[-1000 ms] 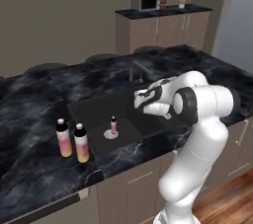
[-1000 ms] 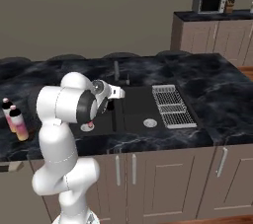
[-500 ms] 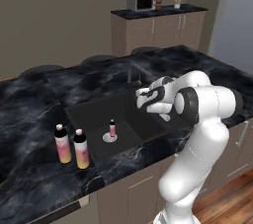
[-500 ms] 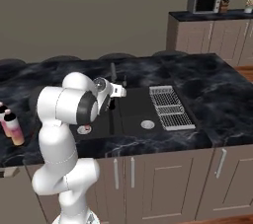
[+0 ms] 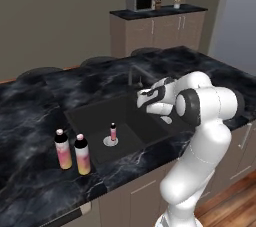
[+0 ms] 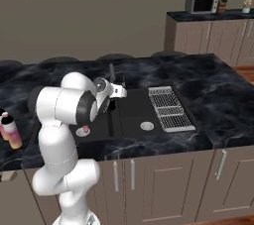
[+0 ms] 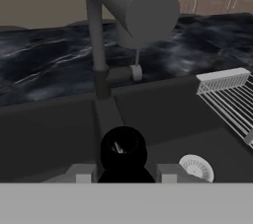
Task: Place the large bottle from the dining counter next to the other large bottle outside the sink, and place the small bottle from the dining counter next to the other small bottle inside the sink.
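Sink (image 5: 90, 116), left base view: tiny pink bottle (image 5: 113, 132) upright inside; two pink-yellow bottles (image 5: 72, 152) on the table (image 5: 30, 121) beside its left rim; pincer (image 5: 143, 98) above the basin near the faucet (image 5: 136, 73). Right base view: drain rack (image 6: 169, 108) over the basin's right part. Hand view: pincer closed on the small black bottle (image 7: 123, 155), held above the basin before the faucet.

No writing, label, brand, number or sign can be read anywhere in these pictures, whether on bottles, appliances or cabinets.
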You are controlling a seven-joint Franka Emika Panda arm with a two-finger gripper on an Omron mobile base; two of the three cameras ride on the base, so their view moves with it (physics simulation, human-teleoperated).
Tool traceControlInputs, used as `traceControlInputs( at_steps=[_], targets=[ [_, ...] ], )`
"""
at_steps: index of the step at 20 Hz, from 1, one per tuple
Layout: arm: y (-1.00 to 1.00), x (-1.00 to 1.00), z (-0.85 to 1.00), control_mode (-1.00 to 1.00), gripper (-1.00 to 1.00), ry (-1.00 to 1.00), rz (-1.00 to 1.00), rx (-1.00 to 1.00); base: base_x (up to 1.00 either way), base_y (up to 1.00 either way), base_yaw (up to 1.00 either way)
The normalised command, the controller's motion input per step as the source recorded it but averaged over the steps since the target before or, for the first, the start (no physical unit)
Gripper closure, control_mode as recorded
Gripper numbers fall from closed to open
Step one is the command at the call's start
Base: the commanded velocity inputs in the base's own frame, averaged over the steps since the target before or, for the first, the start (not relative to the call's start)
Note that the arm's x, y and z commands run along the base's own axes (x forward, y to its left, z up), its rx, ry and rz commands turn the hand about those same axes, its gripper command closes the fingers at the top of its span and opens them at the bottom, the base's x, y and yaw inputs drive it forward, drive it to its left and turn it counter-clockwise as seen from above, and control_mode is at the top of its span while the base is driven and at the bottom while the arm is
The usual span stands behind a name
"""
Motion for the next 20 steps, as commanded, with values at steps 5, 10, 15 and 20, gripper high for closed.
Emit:
traceControlInputs(
  at_steps=[5, 10, 15, 20],
  targets=[
    [0.0, 0.0, 0.0, 1.0, 1.0, 0.0, 0.0, 0.0, 0.12, 0.0, -0.01],
    [0.0, 0.0, 0.0, 1.0, 1.0, 0.0, 0.0, 0.0, 0.15, 0.0, -0.01],
    [0.0, 0.02, -0.02, -1.0, 1.0, 0.0, -0.01, 0.0, 0.03, 0.0, 0.0],
    [0.05, 0.0, -0.07, -1.0, 1.0, 0.0, -0.03, 0.0, 0.0, 0.0, 0.0]
  ],
)
